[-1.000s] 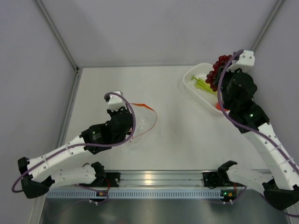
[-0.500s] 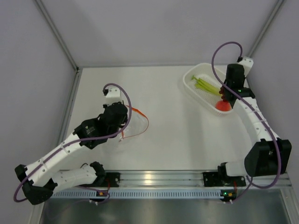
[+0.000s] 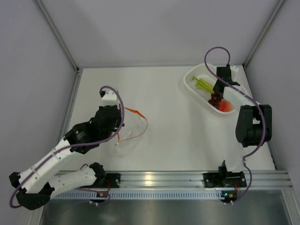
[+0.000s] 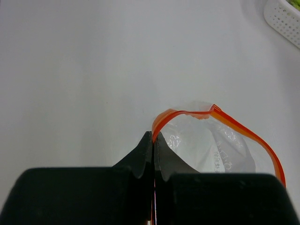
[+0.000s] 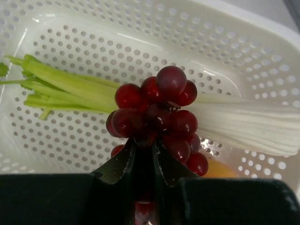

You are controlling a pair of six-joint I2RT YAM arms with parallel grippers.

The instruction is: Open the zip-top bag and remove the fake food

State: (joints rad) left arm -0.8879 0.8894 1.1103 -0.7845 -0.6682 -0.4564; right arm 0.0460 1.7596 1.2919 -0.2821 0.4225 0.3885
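Observation:
The clear zip-top bag [image 3: 129, 136] [image 4: 215, 147] hangs open above the table, and its orange-red zipper strip [image 4: 234, 125] arches up in a loop. My left gripper [image 3: 119, 133] [image 4: 153, 136] is shut on one end of that strip. The fake food is in the white perforated basket [image 3: 189, 83] [image 5: 140, 28]. There the green stalk [image 3: 202, 85] [image 5: 70, 86] with its white end lies across the floor, and the orange fruit [image 3: 227, 106] [image 5: 220, 168] sits in a corner. My right gripper [image 3: 216, 95] [image 5: 144, 143] is shut on the dark red grape bunch [image 3: 215, 99] [image 5: 154, 110], low over the stalk.
The basket stands at the back right, close to the right wall. A corner of it shows at the top right of the left wrist view [image 4: 283, 18]. Metal frame posts rise at the back corners, and a rail runs along the near edge.
My right arm swung the grape bunch from above the basket's far rim down into the basket. My left arm drew the bag's strip slightly nearer and to the left.

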